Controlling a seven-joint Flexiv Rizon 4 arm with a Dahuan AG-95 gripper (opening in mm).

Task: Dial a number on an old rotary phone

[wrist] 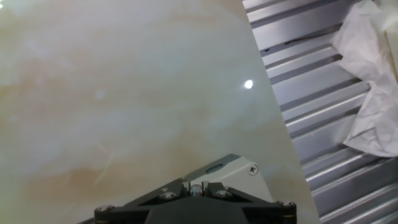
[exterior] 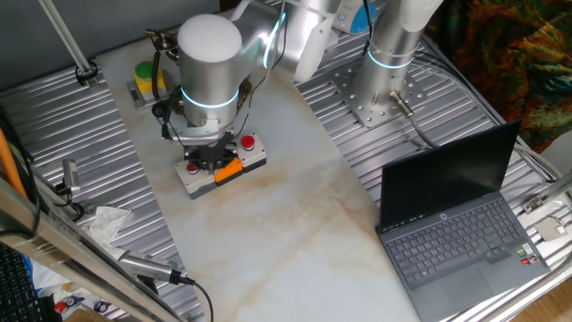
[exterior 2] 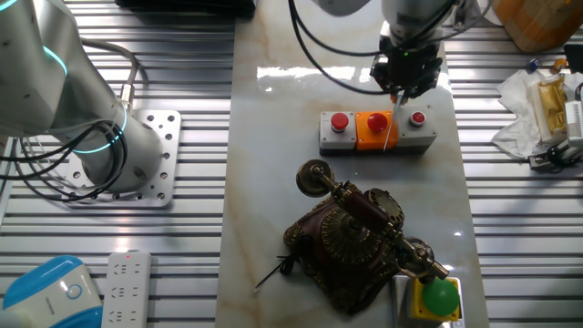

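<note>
The old rotary phone (exterior 2: 351, 241) stands near the marble slab's front edge in the other fixed view. It is dark reddish-brown with brass filigree, and its handset (exterior 2: 369, 211) rests on the cradle. In one fixed view the arm hides most of it; only an ornate tip (exterior: 161, 41) shows. My gripper (exterior 2: 401, 87) hangs over the grey button box (exterior 2: 378, 130), well apart from the phone. Its jaws look shut on a thin pale rod (exterior 2: 392, 123) that points down at the box. The hand view shows my gripper (wrist: 196, 190) over marble and a corner of the box (wrist: 230, 171).
A yellow box with a green button (exterior 2: 437, 296) sits right beside the phone. Crumpled tissue (exterior 2: 524, 114) lies on the ribbed metal to the side. An open laptop (exterior: 456, 224) stands at the table's corner. A second arm's base (exterior 2: 146, 155) is bolted nearby.
</note>
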